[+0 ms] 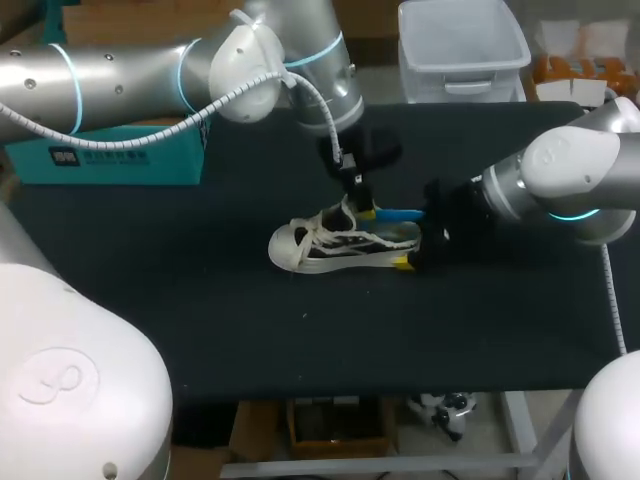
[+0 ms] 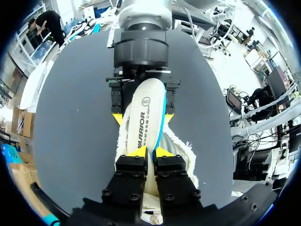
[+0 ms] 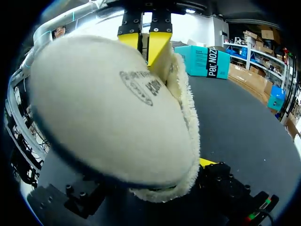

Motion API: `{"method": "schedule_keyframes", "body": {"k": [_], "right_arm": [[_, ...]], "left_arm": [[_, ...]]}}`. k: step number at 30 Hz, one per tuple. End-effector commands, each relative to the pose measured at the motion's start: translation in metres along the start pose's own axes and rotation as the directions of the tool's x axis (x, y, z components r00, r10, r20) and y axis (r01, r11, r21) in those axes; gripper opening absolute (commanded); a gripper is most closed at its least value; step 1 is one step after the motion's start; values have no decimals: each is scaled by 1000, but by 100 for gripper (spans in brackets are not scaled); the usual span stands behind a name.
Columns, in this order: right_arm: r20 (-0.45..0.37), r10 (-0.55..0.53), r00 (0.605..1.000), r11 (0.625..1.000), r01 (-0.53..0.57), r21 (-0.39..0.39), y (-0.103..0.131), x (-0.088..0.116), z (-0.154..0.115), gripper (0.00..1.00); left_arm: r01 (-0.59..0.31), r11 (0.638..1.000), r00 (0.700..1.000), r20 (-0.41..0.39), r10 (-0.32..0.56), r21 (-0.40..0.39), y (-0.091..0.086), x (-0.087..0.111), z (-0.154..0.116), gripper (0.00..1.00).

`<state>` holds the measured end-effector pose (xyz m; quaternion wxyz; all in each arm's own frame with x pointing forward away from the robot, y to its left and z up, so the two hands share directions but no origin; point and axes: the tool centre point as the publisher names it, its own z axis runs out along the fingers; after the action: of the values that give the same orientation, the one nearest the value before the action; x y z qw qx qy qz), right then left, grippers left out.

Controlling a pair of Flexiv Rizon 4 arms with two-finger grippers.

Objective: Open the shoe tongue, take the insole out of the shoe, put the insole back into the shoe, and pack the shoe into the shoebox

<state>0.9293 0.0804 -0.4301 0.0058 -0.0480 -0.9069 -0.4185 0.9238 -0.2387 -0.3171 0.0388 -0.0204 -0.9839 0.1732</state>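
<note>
A white sneaker (image 1: 325, 247) with a fleecy lining (image 2: 181, 147) sits upright on the black table, toe to the left. My left gripper (image 1: 362, 208) (image 2: 151, 151) is shut on the edge of the white, blue-backed insole (image 2: 143, 117) (image 3: 108, 117), which sticks out of the shoe's mouth toward the heel. My right gripper (image 1: 410, 240) straddles the heel with its jaws wide, and one yellow fingertip (image 3: 207, 163) presses the fleecy collar. The other finger is hidden behind the insole in the right wrist view.
The teal shoebox (image 1: 110, 160) (image 3: 207, 61) stands at the table's back left, behind my left arm. A clear plastic bin (image 1: 460, 50) sits at the back right edge. Bare black table (image 1: 300, 340) lies in front of the shoe.
</note>
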Motion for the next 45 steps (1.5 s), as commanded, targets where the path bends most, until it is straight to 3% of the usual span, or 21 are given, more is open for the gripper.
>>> {"method": "schedule_keyframes", "body": {"k": [1,10,18,23,28,35,45], "right_arm": [[3,-1,1000,1000,1,-1,-3,2,4,0],[3,-1,1000,1000,1,-1,-3,2,4,0],[3,-1,1000,1000,1,-1,-3,2,4,0],[4,-5,1000,1000,5,8,-3,4,0,0],[7,-11,1000,1000,11,21,-3,5,-4,0],[7,-11,1000,1000,11,21,-3,5,-4,0],[7,-11,1000,1000,11,21,-3,5,-4,0]], "left_arm": [[-32,998,999,8,31,60,-8,8,-9,0],[-135,968,991,8,137,213,-44,23,-31,0],[-198,914,976,-21,219,355,-47,34,-45,0],[-242,855,952,-57,300,458,-49,38,-52,0],[-284,806,929,-57,365,520,-57,43,-59,0],[-312,764,909,-55,412,565,-72,50,-69,0],[-378,683,866,-23,500,624,-77,64,-92,0]]}}
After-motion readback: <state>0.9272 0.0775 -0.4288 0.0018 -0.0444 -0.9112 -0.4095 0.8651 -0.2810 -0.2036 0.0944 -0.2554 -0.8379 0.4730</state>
